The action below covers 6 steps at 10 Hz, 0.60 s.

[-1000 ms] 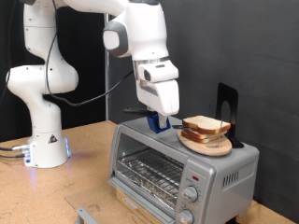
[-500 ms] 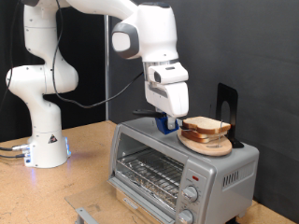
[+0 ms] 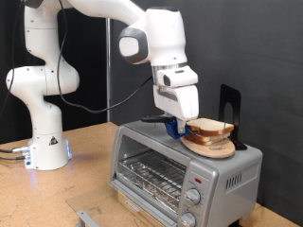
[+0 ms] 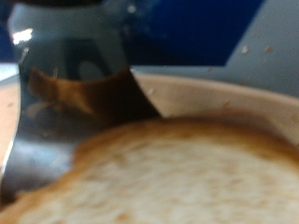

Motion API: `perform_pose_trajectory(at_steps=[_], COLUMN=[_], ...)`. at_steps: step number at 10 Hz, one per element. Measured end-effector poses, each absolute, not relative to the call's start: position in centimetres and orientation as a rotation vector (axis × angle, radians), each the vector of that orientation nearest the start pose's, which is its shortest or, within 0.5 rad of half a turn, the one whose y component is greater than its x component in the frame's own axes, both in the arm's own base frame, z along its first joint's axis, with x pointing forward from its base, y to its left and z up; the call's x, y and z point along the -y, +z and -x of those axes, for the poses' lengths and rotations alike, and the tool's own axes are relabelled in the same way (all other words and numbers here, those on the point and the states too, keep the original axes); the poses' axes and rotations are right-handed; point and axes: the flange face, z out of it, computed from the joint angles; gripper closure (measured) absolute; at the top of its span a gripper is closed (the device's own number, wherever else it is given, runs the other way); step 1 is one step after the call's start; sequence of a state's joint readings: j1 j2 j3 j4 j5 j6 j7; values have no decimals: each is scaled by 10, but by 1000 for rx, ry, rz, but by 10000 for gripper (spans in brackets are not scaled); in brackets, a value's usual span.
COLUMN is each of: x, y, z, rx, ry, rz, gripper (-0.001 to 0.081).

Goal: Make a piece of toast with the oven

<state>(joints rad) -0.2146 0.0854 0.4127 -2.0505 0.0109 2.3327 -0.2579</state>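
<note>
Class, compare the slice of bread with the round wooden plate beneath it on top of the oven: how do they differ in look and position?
The piece of toast is pale with a tan crust and roughly square; the wooden plate is brown and round. The toast lies on top; the plate sits underneath, directly on the oven. Both rest flat on the oven's roof, beside the gripper.

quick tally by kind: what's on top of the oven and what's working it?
Bread slices: 2, stacked on the plate, as best the exterior view shows
Round wooden plate: 1, on top of the oven
Oven: 1, door open
Black stand: 1, behind the plate
Gripper: 1, low beside the bread
Total: 6
</note>
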Motion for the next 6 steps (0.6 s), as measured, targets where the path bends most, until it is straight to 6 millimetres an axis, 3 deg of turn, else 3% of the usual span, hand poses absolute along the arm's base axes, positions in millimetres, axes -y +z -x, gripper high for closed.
perform_pose_trajectory(at_steps=[6], x=[-95], y=[420], z=[-559], rx=[718], ry=[-419], rz=[2906], gripper=[406])
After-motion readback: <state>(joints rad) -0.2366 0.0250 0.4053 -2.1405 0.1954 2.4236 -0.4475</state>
